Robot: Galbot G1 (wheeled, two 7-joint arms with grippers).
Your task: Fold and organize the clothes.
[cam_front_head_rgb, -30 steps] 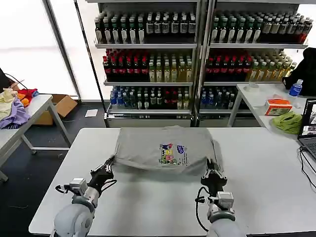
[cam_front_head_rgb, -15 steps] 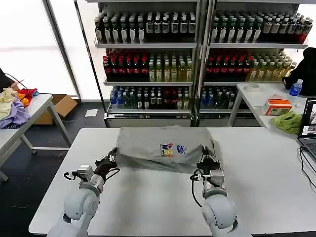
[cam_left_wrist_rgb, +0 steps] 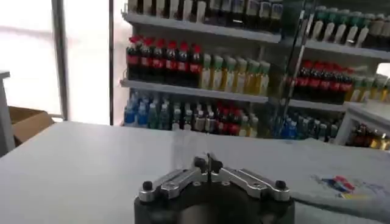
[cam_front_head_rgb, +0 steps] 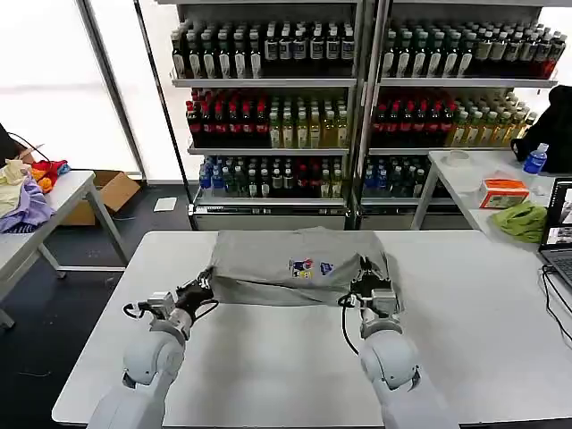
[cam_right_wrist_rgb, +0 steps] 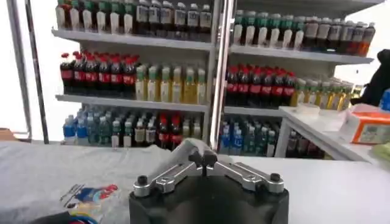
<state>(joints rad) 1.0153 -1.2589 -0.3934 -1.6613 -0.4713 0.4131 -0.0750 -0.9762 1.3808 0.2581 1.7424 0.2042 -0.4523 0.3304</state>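
The light grey T-shirt (cam_front_head_rgb: pixel 268 259) lies across the far half of the white table (cam_front_head_rgb: pixel 268 357), its near part doubled back so the chest print (cam_front_head_rgb: pixel 308 266) sits close to the fold. My left gripper (cam_front_head_rgb: pixel 206 280) is shut at the shirt's near left corner. My right gripper (cam_front_head_rgb: pixel 367 270) is shut on the near right corner. In the left wrist view the left gripper (cam_left_wrist_rgb: pixel 208 162) has its jaws pressed together, with the T-shirt (cam_left_wrist_rgb: pixel 341 176) lying off to one side. In the right wrist view grey cloth rises out of the right gripper (cam_right_wrist_rgb: pixel 201 157).
Shelves of bottles (cam_front_head_rgb: pixel 357 107) stand behind the table. A side table on the right holds a laptop (cam_front_head_rgb: pixel 561 223), a lime-green cloth (cam_front_head_rgb: pixel 523 220), an orange box (cam_front_head_rgb: pixel 503 192) and a blue bottle (cam_front_head_rgb: pixel 534 159). A left side table carries coloured garments (cam_front_head_rgb: pixel 27 197).
Both grippers have moved away from me toward the shelves, carrying the shirt's near edge with them. The shirt looks shorter and the near part of the print is now covered by the fold.
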